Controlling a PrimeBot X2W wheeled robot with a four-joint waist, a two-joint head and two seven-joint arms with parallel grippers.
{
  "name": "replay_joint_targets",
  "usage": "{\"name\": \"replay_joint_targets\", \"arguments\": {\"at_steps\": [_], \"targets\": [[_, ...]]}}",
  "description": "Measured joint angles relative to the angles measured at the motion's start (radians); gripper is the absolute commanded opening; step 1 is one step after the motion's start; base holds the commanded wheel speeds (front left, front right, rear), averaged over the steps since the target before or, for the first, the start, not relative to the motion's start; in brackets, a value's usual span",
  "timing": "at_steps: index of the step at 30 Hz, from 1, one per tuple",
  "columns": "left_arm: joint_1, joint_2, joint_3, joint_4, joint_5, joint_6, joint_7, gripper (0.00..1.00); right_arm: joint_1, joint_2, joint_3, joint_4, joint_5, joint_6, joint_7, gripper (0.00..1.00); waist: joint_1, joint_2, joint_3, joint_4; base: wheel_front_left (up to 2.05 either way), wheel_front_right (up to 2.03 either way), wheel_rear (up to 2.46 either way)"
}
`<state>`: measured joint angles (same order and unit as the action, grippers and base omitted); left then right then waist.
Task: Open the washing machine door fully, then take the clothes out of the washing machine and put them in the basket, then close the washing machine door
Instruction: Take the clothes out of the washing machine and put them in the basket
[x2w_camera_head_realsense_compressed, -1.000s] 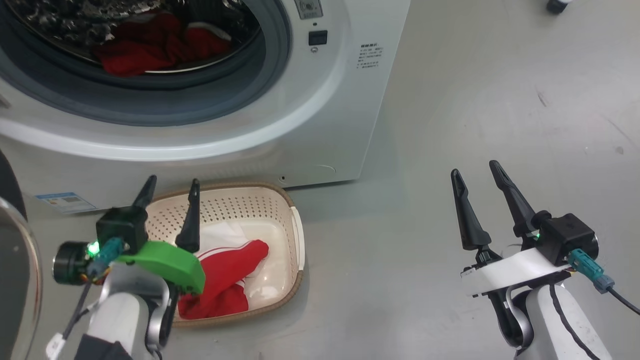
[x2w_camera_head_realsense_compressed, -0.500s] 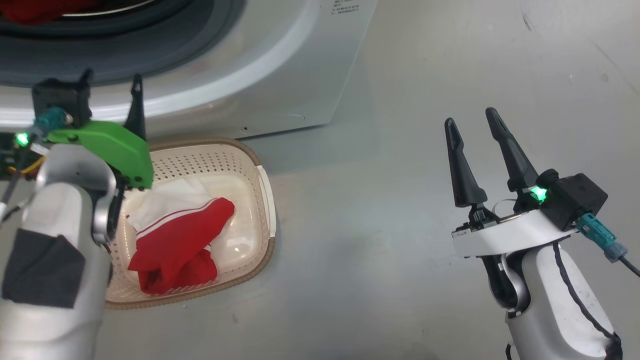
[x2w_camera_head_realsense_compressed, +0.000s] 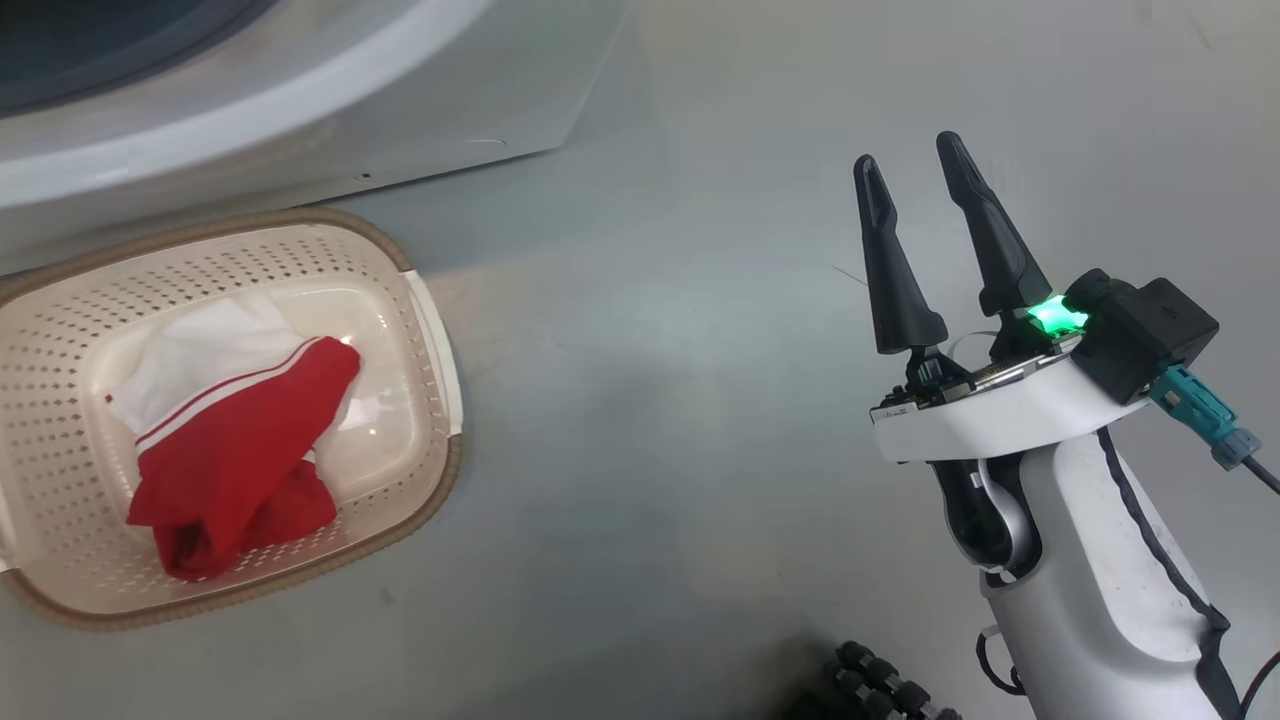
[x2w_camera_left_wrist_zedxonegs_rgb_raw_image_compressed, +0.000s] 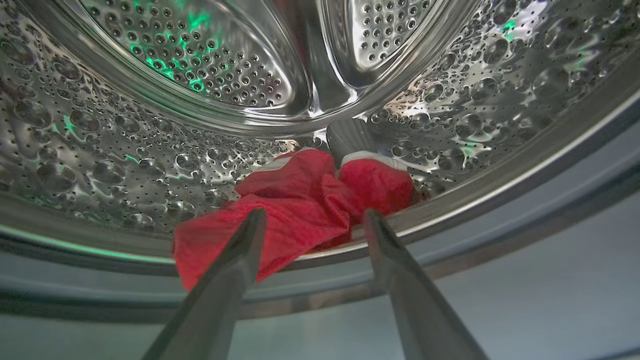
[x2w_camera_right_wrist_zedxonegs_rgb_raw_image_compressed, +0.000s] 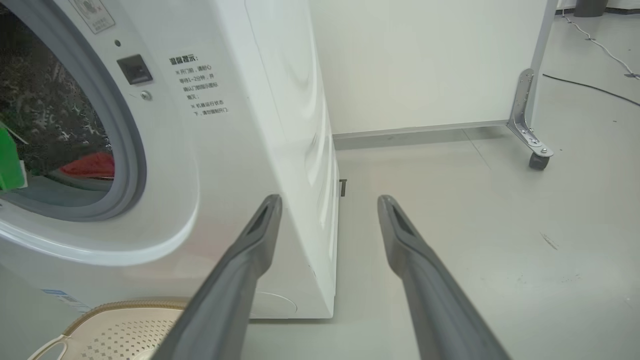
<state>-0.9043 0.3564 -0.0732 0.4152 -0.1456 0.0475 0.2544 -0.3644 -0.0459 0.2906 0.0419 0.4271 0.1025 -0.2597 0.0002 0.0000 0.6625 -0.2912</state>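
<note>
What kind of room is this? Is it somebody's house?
Probably a lab or workshop set up as a laundry corner, not a home. The washing machine and basket stand on a bare grey floor, beside a plain panel on a caster wheel, with a loose cable nearby.

I take this for a robotics lab or test bay with a laundry corner set up in it, not a home. The washing machine stands free on a bare, smooth grey floor that is scuffed and marked in places. Behind it I see a plain pale partition panel carried on a metal bracket with a castor, so it is a movable wall and not a built one. A dark cable trails loose across the floor beyond it. A cream basket sits on the floor just in front of the washer.
</note>
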Motion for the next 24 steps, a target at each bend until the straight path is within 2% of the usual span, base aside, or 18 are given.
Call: {"name": "replay_joint_targets", "arguments": {"at_steps": [4,10,18,24], "targets": [[-0.063,0.023,0.015,0.021,0.006,0.000,0.010,1.00,-0.008,0.000,0.008,0.002,0.005,-0.006,0.000,1.00,0.0000,0.0000,0.031,-0.039,0.00,0.00,0.00],[-0.119,0.103,0.027,0.072,0.024,-0.004,0.040,1.00,-0.035,0.000,0.025,0.004,0.014,-0.009,0.000,1.00,0.0000,0.0000,0.062,-0.091,0.00,0.00,0.00],[-0.174,0.125,0.005,0.139,0.047,-0.026,0.116,1.00,-0.037,0.000,0.042,0.009,0.022,-0.018,0.000,1.00,-0.0001,0.0000,0.080,-0.118,0.00,0.00,0.00],[-0.206,0.132,0.012,0.191,0.045,-0.025,0.191,1.00,-0.037,0.000,0.050,0.012,0.030,-0.019,0.000,1.00,-0.0001,0.0000,0.083,-0.120,0.00,0.00,0.00]]}}
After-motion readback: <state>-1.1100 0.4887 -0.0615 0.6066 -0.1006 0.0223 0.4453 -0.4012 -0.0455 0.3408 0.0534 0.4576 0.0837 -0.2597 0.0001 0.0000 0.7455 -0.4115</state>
